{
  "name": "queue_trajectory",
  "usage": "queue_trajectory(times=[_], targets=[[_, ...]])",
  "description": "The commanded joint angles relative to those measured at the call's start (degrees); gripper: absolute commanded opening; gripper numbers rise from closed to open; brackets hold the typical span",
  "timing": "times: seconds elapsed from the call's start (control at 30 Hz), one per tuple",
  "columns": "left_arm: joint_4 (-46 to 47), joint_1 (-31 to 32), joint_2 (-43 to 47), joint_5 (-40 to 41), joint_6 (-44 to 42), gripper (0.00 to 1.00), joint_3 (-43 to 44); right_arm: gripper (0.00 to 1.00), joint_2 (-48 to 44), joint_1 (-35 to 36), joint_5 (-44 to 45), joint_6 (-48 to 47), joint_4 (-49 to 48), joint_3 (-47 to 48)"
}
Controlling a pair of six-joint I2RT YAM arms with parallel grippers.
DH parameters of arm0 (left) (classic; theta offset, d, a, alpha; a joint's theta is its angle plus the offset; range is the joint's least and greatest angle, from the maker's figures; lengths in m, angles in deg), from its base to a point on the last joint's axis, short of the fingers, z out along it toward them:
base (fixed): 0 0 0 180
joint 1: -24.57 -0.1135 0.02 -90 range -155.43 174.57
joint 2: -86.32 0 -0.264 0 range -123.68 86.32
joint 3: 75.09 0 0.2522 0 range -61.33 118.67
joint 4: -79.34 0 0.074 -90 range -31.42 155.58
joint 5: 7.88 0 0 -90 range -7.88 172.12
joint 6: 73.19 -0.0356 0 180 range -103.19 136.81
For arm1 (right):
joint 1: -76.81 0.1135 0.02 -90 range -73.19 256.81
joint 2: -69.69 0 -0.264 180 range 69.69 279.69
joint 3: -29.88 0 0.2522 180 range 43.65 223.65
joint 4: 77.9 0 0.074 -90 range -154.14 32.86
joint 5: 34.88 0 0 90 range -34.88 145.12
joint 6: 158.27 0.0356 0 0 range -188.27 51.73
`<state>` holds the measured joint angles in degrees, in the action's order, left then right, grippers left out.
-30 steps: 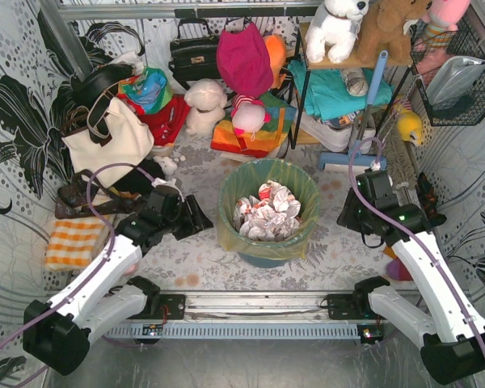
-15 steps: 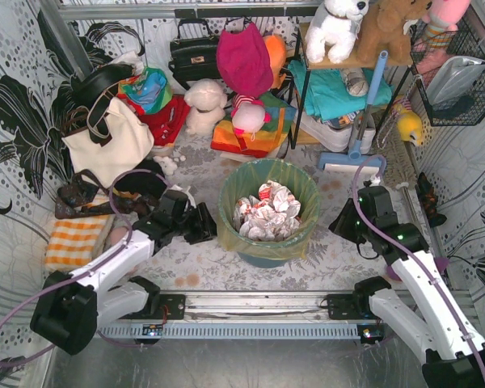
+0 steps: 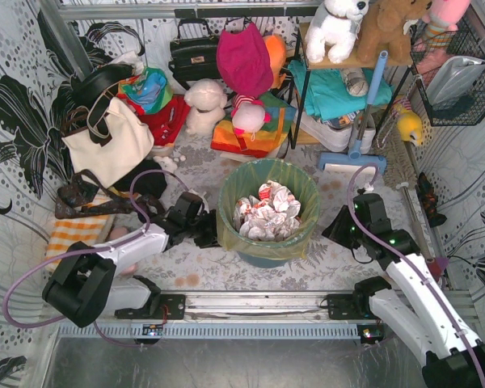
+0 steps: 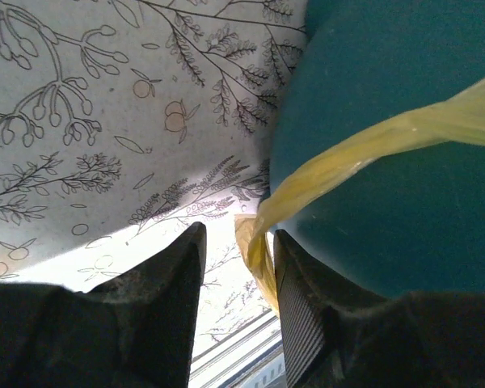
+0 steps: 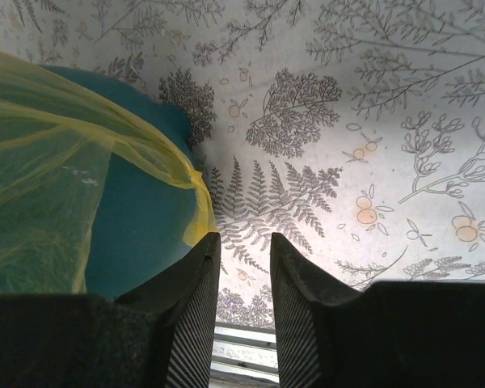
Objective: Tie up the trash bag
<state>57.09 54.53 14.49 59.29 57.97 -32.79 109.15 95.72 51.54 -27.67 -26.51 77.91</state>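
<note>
Trash bag [image 4: 372, 141]: thin, slippery film; take by floppy tails. Left tool [image 4: 238, 259] parted astride tail, apparently unclamped; right tool [image 5: 244, 267] parted, empty.

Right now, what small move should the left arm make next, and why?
Probably close the left tool on the trash bag end: that yellow strand hangs down the teal bin and its tip sits between the open jaws. The right tool, also open, has its bag end beside the gap, not in it.
</note>
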Motion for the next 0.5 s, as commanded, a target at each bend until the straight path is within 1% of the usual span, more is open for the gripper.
queue_trajectory(times=[0.0, 0.07, 0.17, 0.23, 0.33, 0.47], targets=[[1.7, 0.3, 0.1, 2.5, -1.6, 0.45, 0.4, 0.30, 0.5, -0.3, -4.7, 2.6, -4.3, -2.9], [1.3, 0.5, 0.7, 3.1, -1.6, 0.43, 0.7, 0.30, 0.2, -0.3, -6.6, 3.3, -6.8, -4.7], [-0.1, 0.5, 0.7, 3.8, -2.1, 0.41, 1.8, 0.30, -1.1, -0.3, -9.3, 4.7, -11.0, -7.7], [-0.6, 0.4, 0.6, 4.1, -2.2, 0.41, 2.1, 0.31, -1.6, -0.3, -10.9, 5.4, -13.7, -9.4], [-1.2, 0.6, 0.6, 4.5, -2.1, 0.43, 2.5, 0.34, -1.8, -0.3, -12.7, 6.7, -16.4, -11.4], [-1.5, 0.7, 0.3, 4.7, -2.1, 0.44, 2.9, 0.37, -1.1, -0.3, -15.9, 8.8, -21.2, -13.9]])
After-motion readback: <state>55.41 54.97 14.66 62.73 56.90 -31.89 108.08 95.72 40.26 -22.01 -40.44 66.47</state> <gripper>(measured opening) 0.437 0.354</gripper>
